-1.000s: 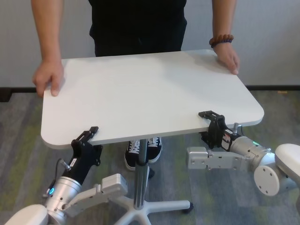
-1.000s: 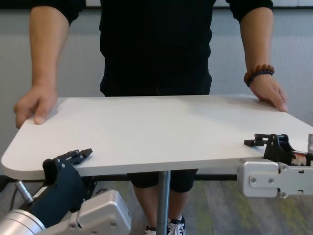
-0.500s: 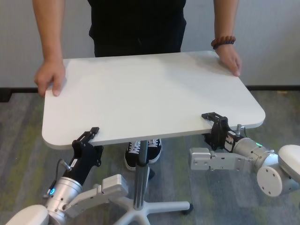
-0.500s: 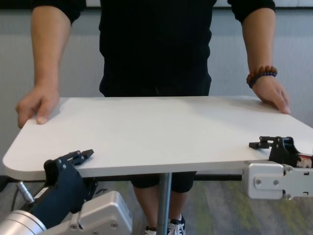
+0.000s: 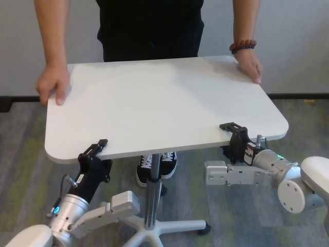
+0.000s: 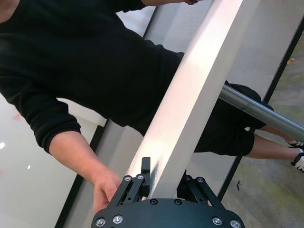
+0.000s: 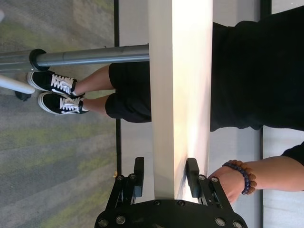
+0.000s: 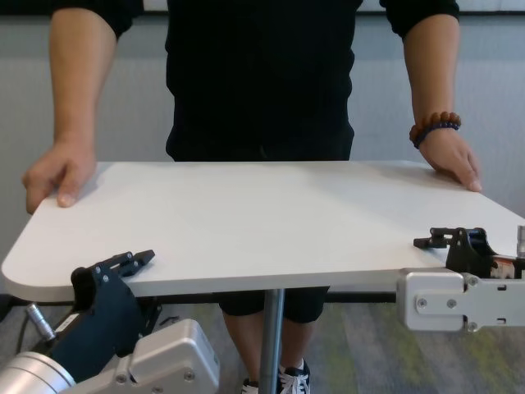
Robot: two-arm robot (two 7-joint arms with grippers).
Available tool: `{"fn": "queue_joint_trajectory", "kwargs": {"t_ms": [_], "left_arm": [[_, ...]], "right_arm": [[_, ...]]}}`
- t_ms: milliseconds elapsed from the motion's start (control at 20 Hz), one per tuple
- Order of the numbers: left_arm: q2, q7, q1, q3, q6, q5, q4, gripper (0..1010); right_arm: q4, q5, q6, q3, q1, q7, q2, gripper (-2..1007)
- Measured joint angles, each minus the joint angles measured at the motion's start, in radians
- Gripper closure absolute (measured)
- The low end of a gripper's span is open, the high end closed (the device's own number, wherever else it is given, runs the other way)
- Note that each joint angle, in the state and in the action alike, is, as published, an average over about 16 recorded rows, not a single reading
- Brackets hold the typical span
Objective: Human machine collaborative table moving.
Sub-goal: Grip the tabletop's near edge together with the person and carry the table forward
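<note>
Both grippers were at the near edge of the table (image 5: 164,103): left gripper (image 5: 93,150) close to the near-left corner, right gripper (image 5: 232,129) close to the near-right corner. Left wrist view showed the left gripper's fingers (image 6: 145,172) closed tight on the thin tabletop edge, one set above and one below. Right wrist view showed the right gripper's fingers (image 7: 138,176) open, tabletop edge between them with a gap. Nothing else was in either claw. Tabletop sat roughly level on its grey pole (image 5: 153,190), white star base (image 5: 169,229) on the carpet (image 5: 31,149) below. The human (image 8: 262,74) stood at the far edge, facing the robot, black shirt, bare forearms. One hand (image 5: 52,85) gripped the far-left corner, thumb on top. Other hand (image 5: 250,65), with the bead bracelet (image 5: 242,46) on its wrist, rested on the far-right corner. Black-and-white sneakers (image 5: 159,165) showed under the table beside the pole. Left forearm (image 5: 77,206) came up from below the near-left corner; right forearm (image 5: 247,172) reached in from the right, under the near-right corner.
</note>
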Motion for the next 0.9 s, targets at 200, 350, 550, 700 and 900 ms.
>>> {"fn": "queue_joint_trajectory", "kwargs": {"t_ms": [200, 350, 550, 700, 900], "left_arm": [[0.000, 0.000, 0.000, 0.000, 0.000, 0.000, 0.000, 716], [0.000, 0.000, 0.000, 0.000, 0.000, 0.000, 0.000, 716], [0.000, 0.000, 0.000, 0.000, 0.000, 0.000, 0.000, 716], [0.000, 0.000, 0.000, 0.000, 0.000, 0.000, 0.000, 716], [0.001, -0.003, -0.001, 0.002, 0.001, -0.002, -0.001, 716]], "right_arm": [[0.005, -0.004, 0.003, -0.004, 0.006, 0.003, -0.004, 477], [0.011, -0.006, 0.003, -0.006, 0.010, 0.004, -0.007, 477], [0.019, -0.007, 0.002, -0.008, 0.014, 0.003, -0.009, 477], [0.024, -0.005, 0.000, -0.008, 0.015, 0.000, -0.011, 477], [0.029, -0.003, -0.003, -0.008, 0.015, -0.003, -0.012, 477]]}}
